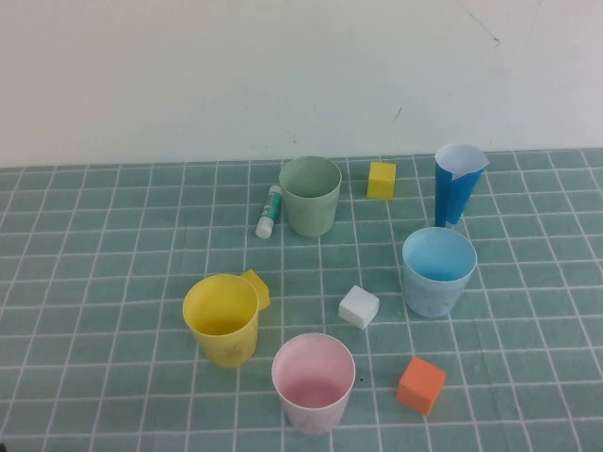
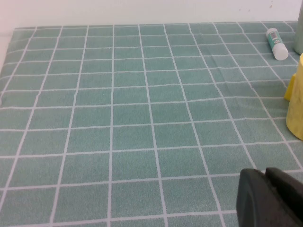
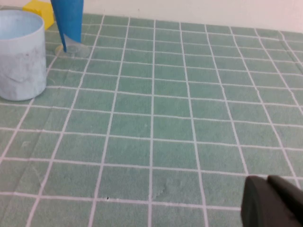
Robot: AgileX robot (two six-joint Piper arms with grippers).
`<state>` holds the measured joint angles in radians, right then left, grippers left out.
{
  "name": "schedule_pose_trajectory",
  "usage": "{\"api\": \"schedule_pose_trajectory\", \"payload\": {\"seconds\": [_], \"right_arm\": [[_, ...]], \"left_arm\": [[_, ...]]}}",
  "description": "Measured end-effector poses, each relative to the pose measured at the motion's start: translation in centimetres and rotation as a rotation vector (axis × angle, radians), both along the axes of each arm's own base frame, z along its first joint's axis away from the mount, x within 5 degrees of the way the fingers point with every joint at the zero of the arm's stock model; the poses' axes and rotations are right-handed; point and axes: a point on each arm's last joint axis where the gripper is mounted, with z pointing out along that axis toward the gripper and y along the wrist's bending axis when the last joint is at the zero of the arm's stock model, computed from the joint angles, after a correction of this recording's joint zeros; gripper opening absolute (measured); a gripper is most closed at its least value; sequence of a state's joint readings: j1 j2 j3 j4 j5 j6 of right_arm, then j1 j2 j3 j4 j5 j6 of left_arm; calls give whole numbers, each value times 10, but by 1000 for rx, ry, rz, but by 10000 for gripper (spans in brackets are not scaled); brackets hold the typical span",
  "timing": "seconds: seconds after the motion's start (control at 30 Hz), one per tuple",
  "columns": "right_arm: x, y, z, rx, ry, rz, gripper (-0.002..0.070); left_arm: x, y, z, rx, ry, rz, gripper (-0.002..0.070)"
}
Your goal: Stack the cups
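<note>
Four cups stand upright and apart on the green grid cloth in the high view: pale green (image 1: 310,195) at the back, light blue (image 1: 438,271) on the right, yellow (image 1: 222,318) on the left, pale pink (image 1: 313,381) at the front. Neither gripper shows in the high view. My left gripper (image 2: 264,174) is shut and empty, high over bare cloth, with the yellow cup (image 2: 296,106) at the edge of its view. My right gripper (image 3: 267,180) is shut and empty over bare cloth, well away from the light blue cup (image 3: 21,56).
A tall dark-blue cone (image 1: 457,184) stands behind the blue cup. A glue stick (image 1: 269,211) lies beside the green cup. Yellow cubes sit at the back (image 1: 382,179) and against the yellow cup (image 1: 256,287). A white cube (image 1: 359,307) and an orange cube (image 1: 421,384) lie between the cups.
</note>
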<state>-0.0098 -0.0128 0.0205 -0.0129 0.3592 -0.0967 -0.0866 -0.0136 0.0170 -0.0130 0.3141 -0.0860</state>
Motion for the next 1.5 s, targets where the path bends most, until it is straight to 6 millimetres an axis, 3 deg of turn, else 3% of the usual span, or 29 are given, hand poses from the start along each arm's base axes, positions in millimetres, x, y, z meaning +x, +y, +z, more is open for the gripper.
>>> {"api": "schedule_pose_trajectory", "payload": {"seconds": [0.6,0.93,1.07,1.33,1.5], "right_arm": [[0,0,0,-4,0,0,-1],[3,0,5,-7,-86,0,-1],[5,0,16,-9,-204,0,-1],[2,0,52,-13,-608,0,-1],[-4,0,69,-16,-803,1,-1]], "left_arm": [[0,0,0,2,0,-1,-3],[1,1,3,33,-45,2,-3],[3,0,17,19,-204,2,-3],[-4,0,60,-14,-687,-3,-3],[-9,0,69,-22,-798,-4,-3]]}}
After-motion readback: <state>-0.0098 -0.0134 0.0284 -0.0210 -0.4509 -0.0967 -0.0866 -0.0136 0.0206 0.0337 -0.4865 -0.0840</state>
